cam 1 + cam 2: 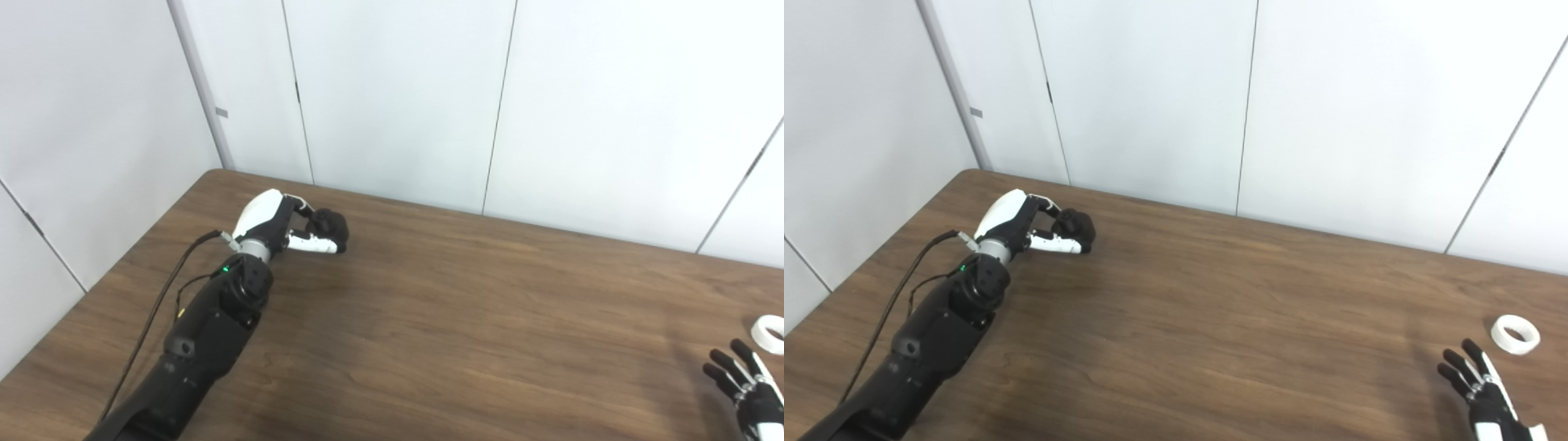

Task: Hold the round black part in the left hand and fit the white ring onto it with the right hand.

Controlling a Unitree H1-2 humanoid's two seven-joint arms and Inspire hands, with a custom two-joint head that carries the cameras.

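Just beyond spread, empty right hand (1479, 383): white ring (1515, 334); left hand (1029, 226) grips black part (1078, 228).

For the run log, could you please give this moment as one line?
left hand: shut on round black part | right hand: open, near white ring | ring: on table, unfitted

Looks like a bare lab or test room: plain white wall panels (398, 98) all along the far side, a wood-grain table (459, 318) in front, no furnishings.
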